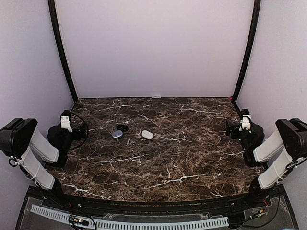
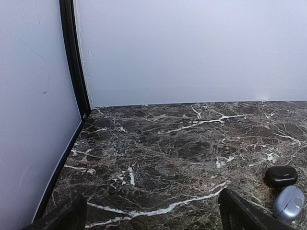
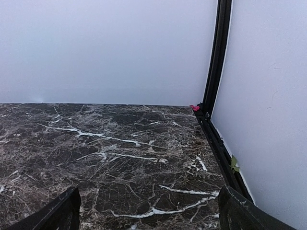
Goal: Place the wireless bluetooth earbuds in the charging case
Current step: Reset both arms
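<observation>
Marble table [image 1: 192, 158]. Left gripper [image 1: 66, 120] and right gripper [image 1: 245, 120] both have jaws wide apart and hold nothing. Grey case [image 1: 117, 134], white case [image 1: 147, 134] and black item [image 1: 123, 127] lie near the left gripper's right and well off the right gripper's left. Left arm is nearer. Earbuds are too small to make out.

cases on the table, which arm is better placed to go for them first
Left. The grey case and white case lie nearer the left gripper; its wrist view shows the grey one, the right wrist view only marble.
</observation>
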Robot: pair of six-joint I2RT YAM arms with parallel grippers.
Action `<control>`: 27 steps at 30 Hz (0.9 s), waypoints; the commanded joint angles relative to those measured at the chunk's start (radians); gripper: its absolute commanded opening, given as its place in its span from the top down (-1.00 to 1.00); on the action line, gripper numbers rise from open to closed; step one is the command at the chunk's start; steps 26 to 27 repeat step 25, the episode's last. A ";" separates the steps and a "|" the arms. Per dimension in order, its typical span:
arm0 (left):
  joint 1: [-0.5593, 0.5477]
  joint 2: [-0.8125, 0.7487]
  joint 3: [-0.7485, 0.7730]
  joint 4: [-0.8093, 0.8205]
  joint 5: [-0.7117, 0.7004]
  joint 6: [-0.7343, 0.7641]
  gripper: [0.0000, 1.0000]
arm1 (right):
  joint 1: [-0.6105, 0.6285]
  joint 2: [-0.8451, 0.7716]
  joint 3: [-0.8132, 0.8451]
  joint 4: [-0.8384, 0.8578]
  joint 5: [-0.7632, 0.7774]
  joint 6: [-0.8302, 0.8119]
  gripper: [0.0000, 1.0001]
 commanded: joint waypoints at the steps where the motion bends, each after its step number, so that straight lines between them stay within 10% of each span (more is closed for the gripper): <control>1: 0.003 -0.007 0.013 0.010 0.017 -0.002 -0.98 | -0.004 0.004 0.001 0.069 0.004 0.015 -0.99; 27: 0.003 -0.007 0.020 -0.002 0.038 0.002 -0.98 | -0.007 0.005 0.011 0.051 -0.002 0.016 -0.99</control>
